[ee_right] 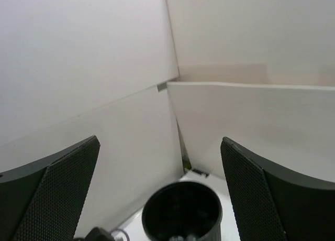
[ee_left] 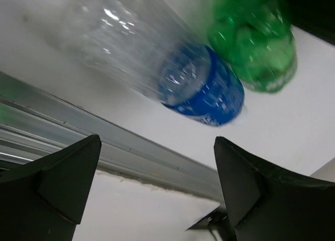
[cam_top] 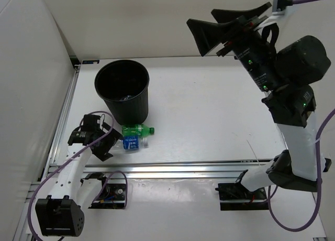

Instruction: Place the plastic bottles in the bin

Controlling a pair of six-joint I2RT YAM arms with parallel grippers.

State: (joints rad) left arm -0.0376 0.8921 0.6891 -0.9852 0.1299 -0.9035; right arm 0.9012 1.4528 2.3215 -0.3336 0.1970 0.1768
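Note:
The black bin stands at the back left of the table. Just in front of it lie a green bottle and a clear bottle with a blue label, side by side on the table. My left gripper is open and empty, low at the left end of the blue-label bottle. In the left wrist view the blue-label bottle and the green bottle lie beyond my open left gripper. My right gripper is open and empty, raised high at the back. It looks out at the walls. Something pale lies deep inside the bin.
An aluminium rail runs along the near edge of the table and shows in the left wrist view. White walls enclose the left and back sides. The bin stands close to the left wall.

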